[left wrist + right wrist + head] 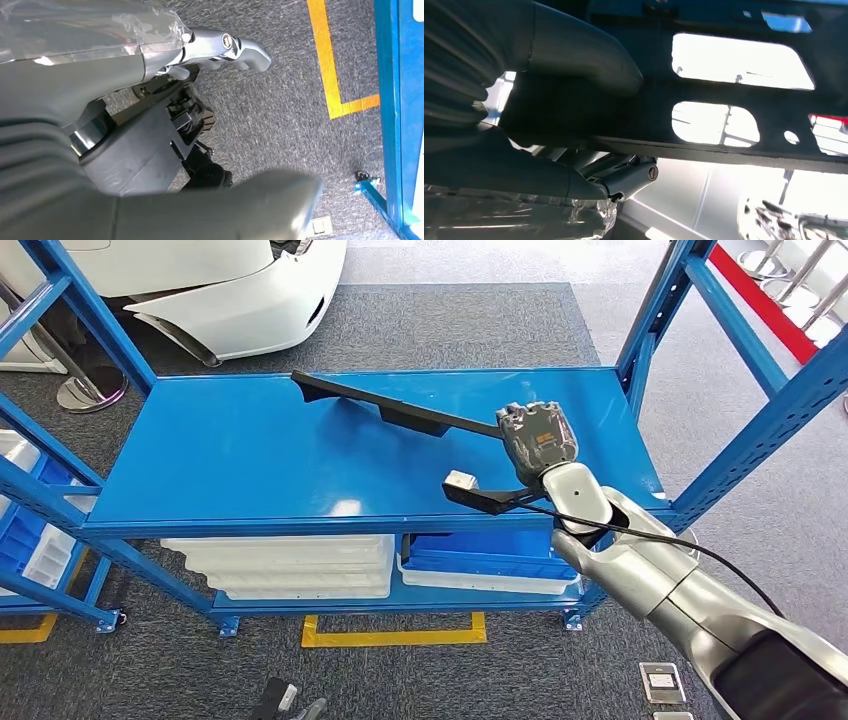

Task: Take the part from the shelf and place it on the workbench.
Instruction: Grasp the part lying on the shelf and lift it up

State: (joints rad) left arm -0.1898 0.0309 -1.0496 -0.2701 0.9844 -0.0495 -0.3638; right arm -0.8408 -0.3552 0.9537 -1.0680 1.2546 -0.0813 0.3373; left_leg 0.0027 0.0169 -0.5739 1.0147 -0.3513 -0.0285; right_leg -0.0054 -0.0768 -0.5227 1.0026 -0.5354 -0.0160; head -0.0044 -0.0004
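At centre right of the head view, our right hand [538,435] clasps the long black part [400,412] by its near end, lifting it off the blue shelf [220,455].

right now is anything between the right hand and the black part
Nothing: in the right wrist view the right hand already grips the black part directly.
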